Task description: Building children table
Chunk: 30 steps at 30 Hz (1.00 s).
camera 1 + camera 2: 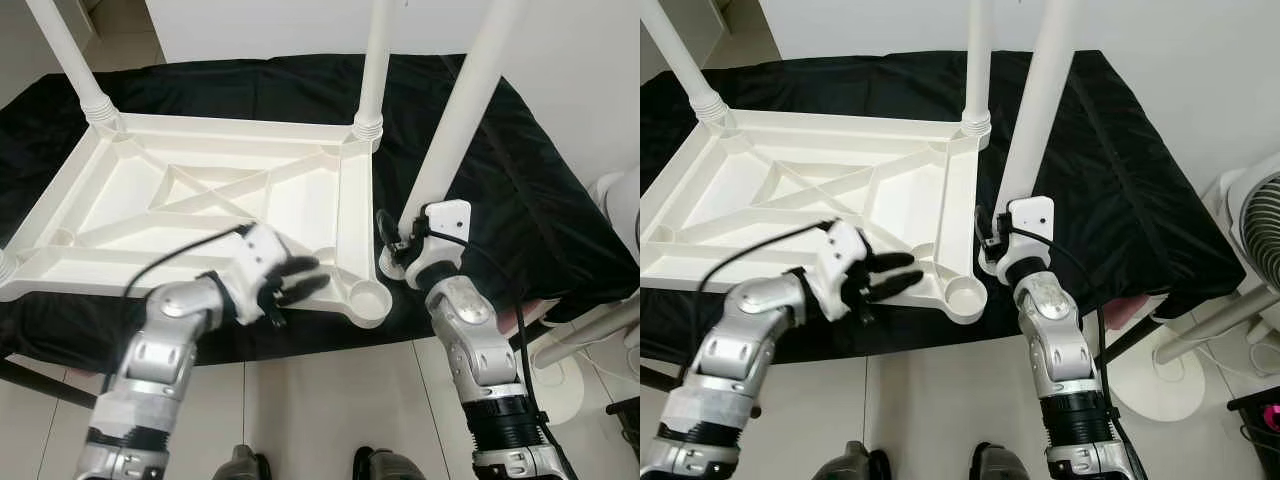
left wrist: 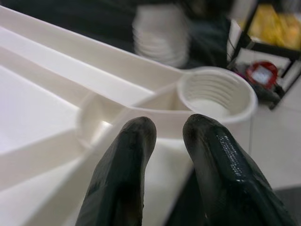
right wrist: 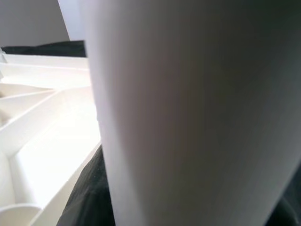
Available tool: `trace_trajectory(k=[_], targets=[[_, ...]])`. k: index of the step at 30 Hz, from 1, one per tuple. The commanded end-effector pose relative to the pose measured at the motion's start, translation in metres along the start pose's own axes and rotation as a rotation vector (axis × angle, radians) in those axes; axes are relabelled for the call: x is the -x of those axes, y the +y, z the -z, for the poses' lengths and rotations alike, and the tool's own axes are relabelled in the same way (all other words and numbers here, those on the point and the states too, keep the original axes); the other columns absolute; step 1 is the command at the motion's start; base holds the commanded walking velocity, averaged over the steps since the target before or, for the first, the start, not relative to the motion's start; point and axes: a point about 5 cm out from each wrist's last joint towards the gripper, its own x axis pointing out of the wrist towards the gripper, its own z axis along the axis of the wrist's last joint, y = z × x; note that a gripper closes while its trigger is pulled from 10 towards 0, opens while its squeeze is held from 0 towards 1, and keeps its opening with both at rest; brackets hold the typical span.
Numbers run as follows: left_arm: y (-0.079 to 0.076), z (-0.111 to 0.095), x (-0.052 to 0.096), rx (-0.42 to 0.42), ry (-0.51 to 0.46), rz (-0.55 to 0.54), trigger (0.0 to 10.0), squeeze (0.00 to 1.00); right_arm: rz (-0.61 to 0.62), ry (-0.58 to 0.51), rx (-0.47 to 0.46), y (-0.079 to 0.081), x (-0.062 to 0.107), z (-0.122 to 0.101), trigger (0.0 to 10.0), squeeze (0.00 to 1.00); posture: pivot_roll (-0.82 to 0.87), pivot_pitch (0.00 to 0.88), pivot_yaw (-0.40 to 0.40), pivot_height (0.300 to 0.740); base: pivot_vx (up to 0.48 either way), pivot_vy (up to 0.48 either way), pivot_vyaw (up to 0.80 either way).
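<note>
Left eye view is showing a white plastic tabletop [image 1: 200, 200] lying upside down on a black cloth [image 1: 520, 190], its ribbed underside facing up so that the corner sockets are open for the legs. Two legs are already standing in the far corners, the far left leg [image 1: 70, 60] and the far right leg [image 1: 373, 60]. The right gripper [image 1: 400, 240] is gripping a loose table leg [image 1: 462, 110] near its lower end, fingers wrapped around the tube, and is holding it tilted with its foot in the air above the cloth just beside the near right corner of the tabletop. The empty socket [image 1: 368, 298] at that corner is lying just to the left of the leg's foot, near but not under it, so the leg is probably being carried toward that threaded cup. The left gripper [image 1: 290, 285] is reaching in from the near edge with its fingers [image 2: 127, 155] slightly parted and empty, hovering over the frame just beside the socket, apparently to steady the tabletop while the leg is being seated.
</note>
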Motion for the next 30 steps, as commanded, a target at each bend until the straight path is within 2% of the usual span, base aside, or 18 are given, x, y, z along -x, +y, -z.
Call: trace_trajectory(k=[1,5,6,11,16,23,27,30], targets=[[0.004,0.006,-0.001,0.012,0.046,-0.05,10.0,0.0,-0.011,-0.016,0.0,0.001,-0.001,-0.002,10.0,0.0,-0.05,0.087,0.032,0.74,0.0,0.0,0.0],[0.005,0.007,-0.003,0.019,0.078,-0.088,10.0,0.0,-0.014,-0.025,0.004,0.002,-0.002,-0.003,10.0,0.0,-0.06,0.081,0.032,0.74,0.0,0.0,0.0],[0.011,0.013,-0.004,0.01,0.129,-0.151,10.0,0.0,-0.017,-0.035,0.004,0.002,-0.002,-0.005,10.0,0.0,-0.06,0.078,0.032,0.74,0.0,0.0,0.0],[0.018,0.015,-0.008,0.014,0.151,-0.229,10.0,0.0,-0.016,-0.046,0.004,0.003,-0.003,-0.008,10.0,0.0,-0.07,0.077,0.029,0.74,0.0,0.0,0.0],[0.032,0.019,-0.014,-0.05,0.203,-0.314,10.0,0.0,-0.029,-0.06,0.004,0.006,-0.005,-0.012,10.0,0.0,-0.09,0.086,0.014,0.74,0.0,0.0,0.0],[0.039,0.023,-0.021,-0.058,0.215,-0.372,10.0,0.0,-0.043,-0.072,-0.01,0.007,-0.004,-0.015,10.0,0.0,-0.1,0.087,0.008,0.74,0.0,0.0,0.0],[0.042,0.023,-0.023,-0.033,0.195,-0.426,10.0,0.0,-0.042,-0.075,-0.024,0.007,-0.002,-0.014,10.0,0.0,-0.12,0.082,0.008,0.74,0.0,0.0,0.0],[0.054,0.016,-0.024,-0.037,0.145,-0.552,10.0,0.0,-0.034,-0.08,-0.038,0.006,-0.001,-0.013,10.0,0.0,-0.12,0.079,0.005,0.74,0.0,0.0,0.0]])
